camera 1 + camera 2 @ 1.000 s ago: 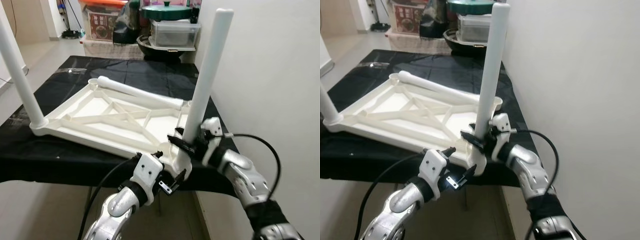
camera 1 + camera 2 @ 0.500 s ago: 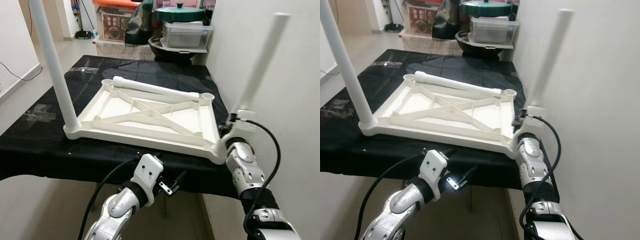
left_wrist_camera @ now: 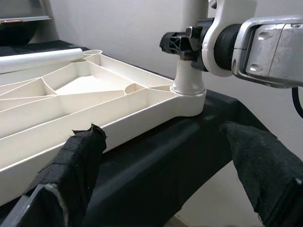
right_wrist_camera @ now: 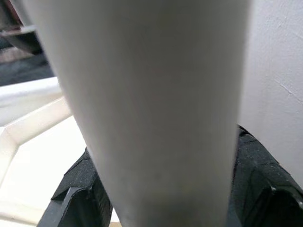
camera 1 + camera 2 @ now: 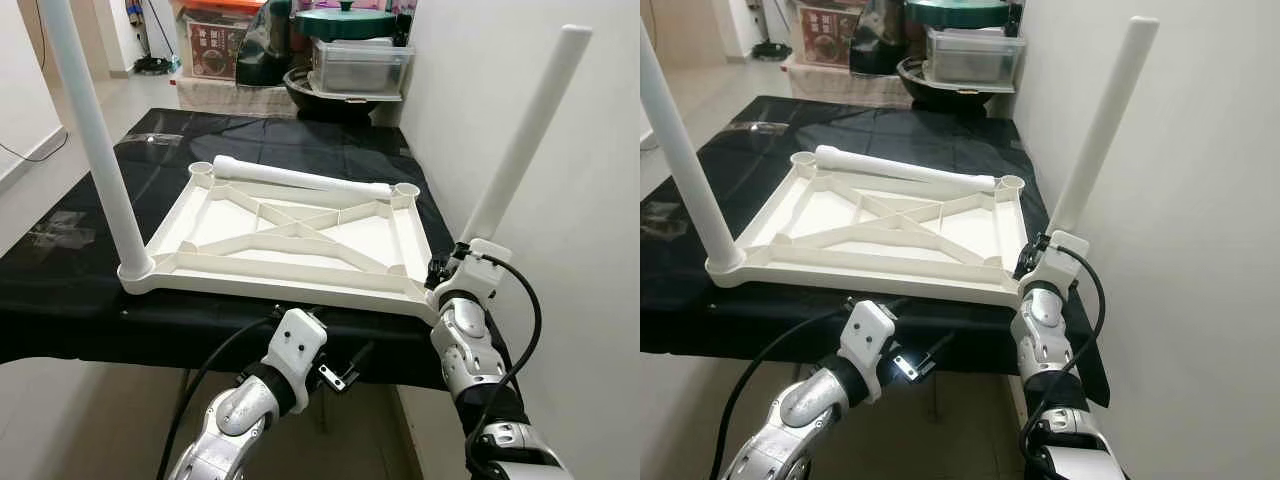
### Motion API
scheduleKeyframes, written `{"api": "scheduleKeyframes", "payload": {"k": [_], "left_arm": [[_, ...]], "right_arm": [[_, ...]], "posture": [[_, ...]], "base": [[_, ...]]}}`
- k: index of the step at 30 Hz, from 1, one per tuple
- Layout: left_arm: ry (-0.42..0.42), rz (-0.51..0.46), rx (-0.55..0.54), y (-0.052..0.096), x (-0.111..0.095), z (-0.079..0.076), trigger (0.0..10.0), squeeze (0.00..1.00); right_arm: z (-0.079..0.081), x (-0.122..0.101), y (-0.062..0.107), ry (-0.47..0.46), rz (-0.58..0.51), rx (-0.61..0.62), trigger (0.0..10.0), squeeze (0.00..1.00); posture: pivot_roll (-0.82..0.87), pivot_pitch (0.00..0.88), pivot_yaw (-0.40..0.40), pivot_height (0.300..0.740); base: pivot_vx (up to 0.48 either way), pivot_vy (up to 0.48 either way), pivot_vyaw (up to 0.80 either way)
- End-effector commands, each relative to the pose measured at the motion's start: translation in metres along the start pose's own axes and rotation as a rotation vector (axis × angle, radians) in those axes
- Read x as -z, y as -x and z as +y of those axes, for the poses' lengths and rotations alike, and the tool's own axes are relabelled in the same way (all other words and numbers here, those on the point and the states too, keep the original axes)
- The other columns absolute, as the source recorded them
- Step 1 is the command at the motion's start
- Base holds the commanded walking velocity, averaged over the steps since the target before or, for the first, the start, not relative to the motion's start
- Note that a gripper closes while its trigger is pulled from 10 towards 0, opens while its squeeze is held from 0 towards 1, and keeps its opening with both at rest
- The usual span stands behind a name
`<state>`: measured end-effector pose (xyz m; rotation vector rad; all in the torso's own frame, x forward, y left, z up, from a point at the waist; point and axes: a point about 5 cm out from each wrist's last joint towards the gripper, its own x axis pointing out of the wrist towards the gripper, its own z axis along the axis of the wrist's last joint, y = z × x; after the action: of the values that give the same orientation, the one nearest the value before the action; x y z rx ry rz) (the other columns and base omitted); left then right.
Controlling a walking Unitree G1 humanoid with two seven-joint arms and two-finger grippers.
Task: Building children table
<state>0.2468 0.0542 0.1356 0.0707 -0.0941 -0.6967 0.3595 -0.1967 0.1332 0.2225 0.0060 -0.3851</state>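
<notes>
Upturned white plastic children's tabletop on the black-draped table, two legs fitted, one loose.
You see the right gripper closed round the near-right white tubular leg just above its socket, standing upright; a second leg stands near-left, a third lies across the far edge. Your left gripper hangs spread above the near table edge.

White tabletop upside down on black cloth; 2 legs upright in corners, 1 leg lying loose.
</notes>
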Motion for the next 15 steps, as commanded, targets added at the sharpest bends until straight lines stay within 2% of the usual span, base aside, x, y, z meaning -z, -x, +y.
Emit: {"api": "scheduleKeyframes", "payload": {"k": [1, 3, 4, 5, 6, 7, 8, 9, 10, 12, 13, 14, 15], "left_arm": [[0.007, 0.011, 0.004, 0.000, 0.003, -0.002, 10.0, 0.00], [0.007, 0.011, 0.004, 0.000, 0.003, -0.002, 10.0, 0.00], [0.007, 0.011, 0.004, 0.000, 0.003, -0.002, 10.0, 0.00], [0.007, 0.011, 0.003, 0.000, 0.003, -0.002, 10.0, 0.00], [0.007, 0.011, 0.003, 0.000, 0.003, -0.002, 10.0, 0.00], [0.007, 0.011, 0.003, 0.000, 0.003, -0.002, 10.0, 0.00], [0.007, 0.011, 0.003, 0.000, 0.003, -0.002, 10.0, 0.00], [0.007, 0.011, 0.003, 0.000, 0.003, -0.002, 10.0, 0.00], [0.007, 0.011, 0.004, 0.000, 0.003, -0.002, 10.0, 0.00], [0.007, 0.011, 0.004, 0.000, 0.003, -0.002, 10.0, 0.00], [0.006, 0.011, 0.004, -0.001, 0.003, -0.001, 10.0, 0.00], [0.006, 0.011, 0.004, -0.001, 0.003, -0.001, 10.0, 0.00], [0.006, 0.010, 0.004, -0.001, 0.002, -0.001, 10.0, 0.00]], "right_arm": [[0.003, -0.009, -0.001, -0.057, -0.046, -0.069, 10.0, 0.00], [0.003, -0.009, -0.001, -0.057, -0.046, -0.069, 10.0, 0.00], [0.007, -0.015, -0.001, -0.088, -0.072, -0.155, 10.0, 0.00], [0.013, -0.022, 0.002, -0.114, -0.084, -0.316, 10.0, 0.00], [0.017, -0.025, 0.005, -0.126, -0.090, -0.426, 10.0, 0.00], [0.017, -0.025, 0.005, -0.126, -0.090, -0.426, 10.0, 0.00], [0.022, -0.027, 0.011, -0.118, -0.077, -0.575, 10.0, 0.00], [0.022, -0.027, 0.011, -0.118, -0.077, -0.575, 10.0, 0.00], [0.028, -0.027, 0.020, -0.100, -0.057, -0.722, 10.0, 0.00], [0.028, -0.027, 0.020, -0.100, -0.057, -0.722, 10.0, 0.00], [0.032, -0.026, 0.030, -0.086, -0.028, -0.867, 10.0, 0.00], [0.032, -0.026, 0.030, -0.086, -0.028, -0.867, 10.0, 0.00], [0.036, -0.024, 0.040, -0.070, 0.001, -0.989, 10.0, 0.00]], "posture": [[0.17, 0.000, -0.101, 0.740], [0.17, 0.000, -0.101, 0.740], [0.17, 0.000, -0.101, 0.740], [0.17, 0.000, -0.103, 0.740], [0.17, 0.000, -0.103, 0.740], [0.17, 0.000, -0.103, 0.740], [0.17, 0.000, -0.103, 0.740], [0.17, 0.000, -0.103, 0.740], [0.17, 0.000, -0.103, 0.740], [0.17, 0.000, -0.103, 0.740], [0.18, 0.000, -0.103, 0.740], [0.18, 0.000, -0.103, 0.740], [0.18, 0.000, -0.103, 0.740]], "base": [[0.000, 0.000, 0.00], [0.000, 0.000, 0.00], [0.000, 0.000, 0.00], [0.000, 0.000, 0.00], [0.000, 0.000, 0.00], [0.000, 0.000, 0.00], [0.000, 0.000, 0.00], [0.000, 0.000, 0.00], [0.000, 0.000, 0.00], [0.000, 0.000, 0.00], [0.000, 0.000, 0.00], [0.000, 0.000, 0.00], [0.000, 0.000, 0.00]]}}
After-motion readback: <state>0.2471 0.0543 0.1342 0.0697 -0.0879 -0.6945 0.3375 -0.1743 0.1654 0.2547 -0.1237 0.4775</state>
